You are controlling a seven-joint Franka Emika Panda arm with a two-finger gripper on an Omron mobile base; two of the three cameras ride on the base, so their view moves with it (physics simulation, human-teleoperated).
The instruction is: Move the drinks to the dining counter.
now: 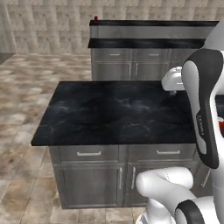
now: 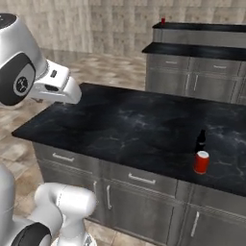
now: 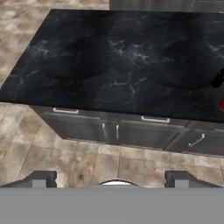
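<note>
A rendered home kitchen. A black, white-veined stone island point(image 1: 113, 111) tops grey drawers and cupboards with bar handles, and a two-level counter point(image 1: 148, 43) stands behind. Tiled floor point(image 1: 22, 87), stone-patterned wall point(image 1: 48, 26).

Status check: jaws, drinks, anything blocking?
Gripper jaws open, empty, high over the floor. Red can and dark bottle upright on near black-topped block. Another red can already on dining counter ledge. Nothing blocking.
</note>
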